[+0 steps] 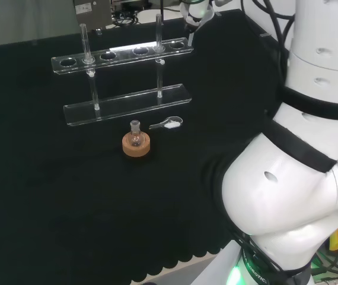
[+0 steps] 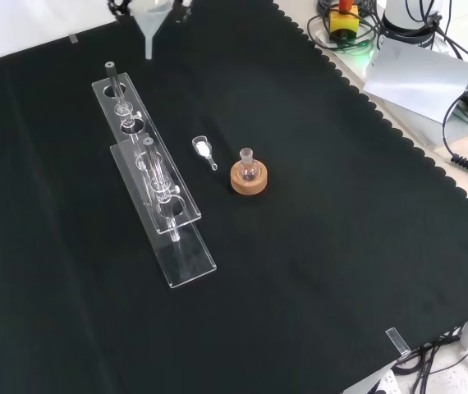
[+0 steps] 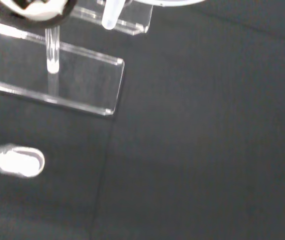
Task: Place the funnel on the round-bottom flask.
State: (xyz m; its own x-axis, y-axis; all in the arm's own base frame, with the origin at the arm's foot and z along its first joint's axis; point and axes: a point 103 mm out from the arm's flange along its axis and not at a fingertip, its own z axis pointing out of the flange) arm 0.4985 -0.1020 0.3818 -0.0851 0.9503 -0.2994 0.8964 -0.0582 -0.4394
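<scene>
A small round-bottom flask [image 1: 135, 138] [image 2: 247, 167] stands upright on a cork ring [image 1: 136, 148] [image 2: 249, 182] near the middle of the cloth. The clear funnel [image 2: 153, 23] hangs in the air at the far end of the tube rack, stem pointing down, held by the hand [image 1: 195, 8] at the head view's top edge. In the wrist view the funnel's stem [image 3: 113, 12] shows beside a blurred part of the hand [image 3: 37, 9]. The funnel is well away from the flask, beyond the rack's far end in the front view.
A clear two-tier tube rack [image 1: 127, 102] [image 2: 186, 258] [image 3: 82, 75] with a few tubes stands behind the flask in the head view. A small scoop of white powder [image 1: 170, 123] [image 2: 204, 148] [image 3: 18, 162] lies between rack and flask. Cables and a paper sheet [image 2: 419, 78] lie beyond the cloth's scalloped edge.
</scene>
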